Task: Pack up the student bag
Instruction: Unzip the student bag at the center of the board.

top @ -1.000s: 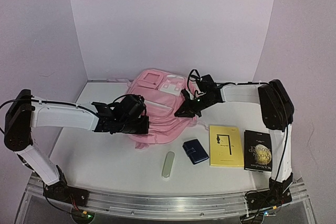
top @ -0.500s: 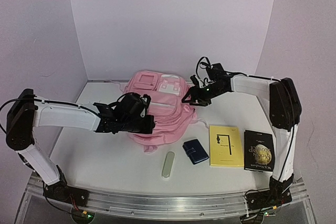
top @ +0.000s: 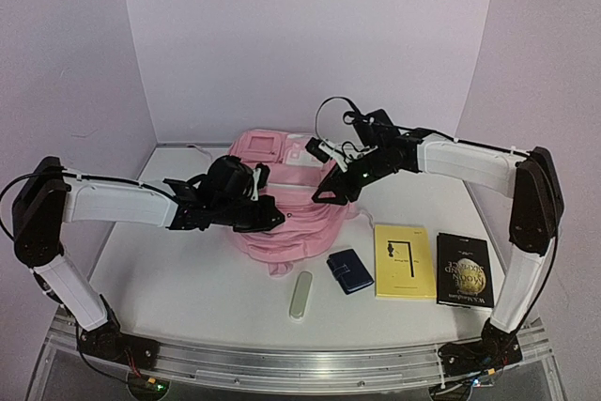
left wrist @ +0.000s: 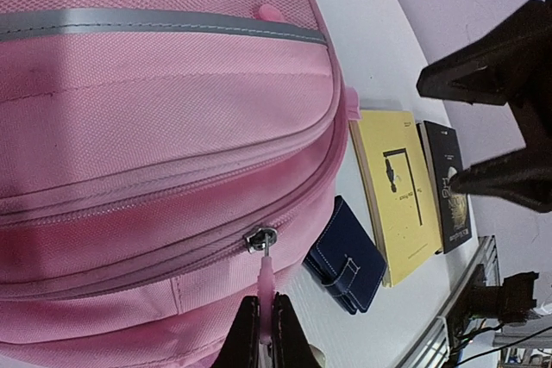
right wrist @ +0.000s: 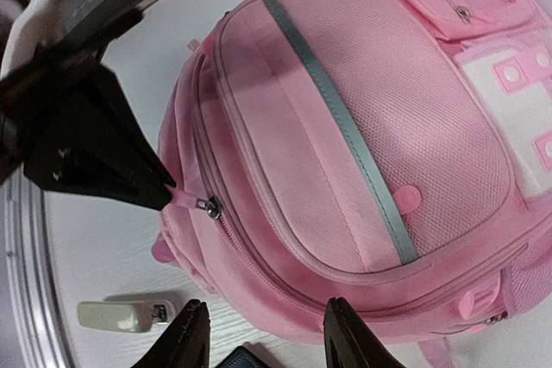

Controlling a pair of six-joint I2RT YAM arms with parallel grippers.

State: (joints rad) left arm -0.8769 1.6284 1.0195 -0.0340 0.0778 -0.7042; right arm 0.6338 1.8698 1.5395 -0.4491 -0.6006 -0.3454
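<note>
The student bag [top: 282, 196] is a big pink backpack lying face up mid-table, its main zip closed. My left gripper [left wrist: 261, 321] is shut on the pink zip pull [left wrist: 266, 275] at the bag's near edge; the slider [right wrist: 208, 207] sits just beyond it. In the top view the left gripper [top: 275, 222] lies low against the bag's front. My right gripper [top: 329, 192] hangs open over the bag's right side, touching nothing. Its fingers [right wrist: 188, 339] frame the bag's lower rim in the right wrist view, and the right gripper [left wrist: 435, 133] also shows at the upper right of the left wrist view.
A dark blue wallet [top: 349, 270] lies just right of the bag's near corner. Beside it lie a yellow book [top: 405, 261] and a black book [top: 461, 269]. A pale narrow case [top: 300, 295] rests near the front edge.
The right gripper let go, opened and lifted off the bag's right side. The left gripper slid a little to the right with the zip pull, and the bag shifted slightly.
</note>
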